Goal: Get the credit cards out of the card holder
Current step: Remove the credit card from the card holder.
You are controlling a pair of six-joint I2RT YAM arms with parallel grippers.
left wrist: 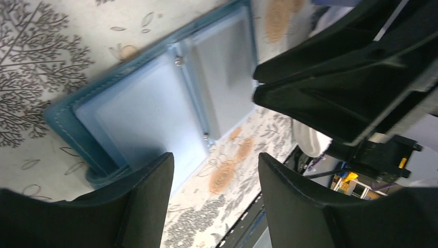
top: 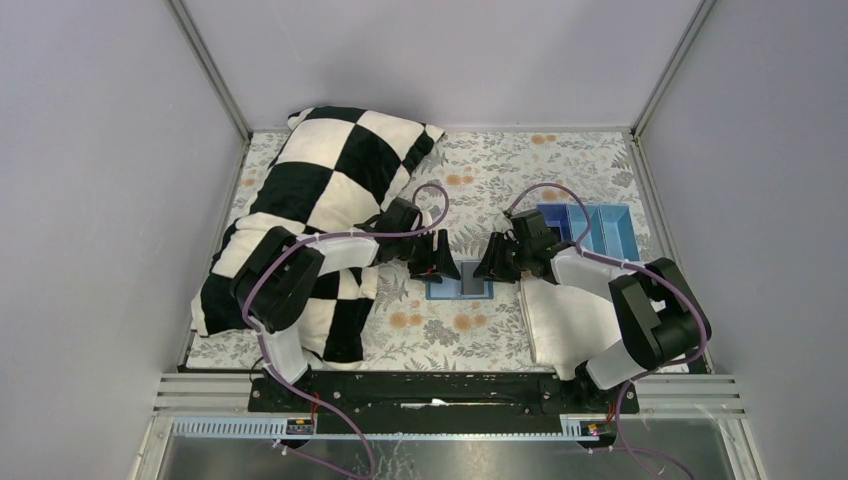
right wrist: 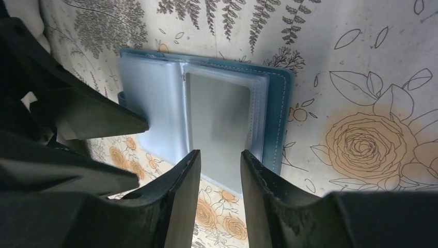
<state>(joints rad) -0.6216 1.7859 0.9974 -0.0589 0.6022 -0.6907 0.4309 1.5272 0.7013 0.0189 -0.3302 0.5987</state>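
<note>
Card holder (top: 462, 285) lies open and flat on the floral surface (top: 480, 175), at the middle of the near half, between the two sets of jaws. It has a teal-blue cover with pale stitching along the edge, and frosted clear sleeves (right wrist: 150, 108) fan out from its spine.

At the far left, a black-and-white checked pillow (top: 335, 170) covers that side of the surface, and the left arm (top: 300, 275) reaches across it. The left jaws stand wide apart with nothing between them, just above the holder's left edge. In the left wrist view the holder (left wrist: 150, 111) is blurred. Two small metal rivets (left wrist: 179, 61) sit on its spine, and one corner is cut off behind a black finger (left wrist: 147, 196).

In the right wrist view a grey, card-shaped panel (right wrist: 219, 121) shows through the sleeve on the right page. The frosting hides any print, and the stacked sleeves cannot be counted. The right jaws hang over that page's near edge with only a narrow gap. Nothing shows in the gap, and I cannot tell whether their tips touch the plastic.

Further right, the right arm (top: 650, 310) lies over a white cloth (top: 565, 320). Blue bins (top: 600, 228) stand beyond it. From the top view, both jaws hide the holder's side edges.
</note>
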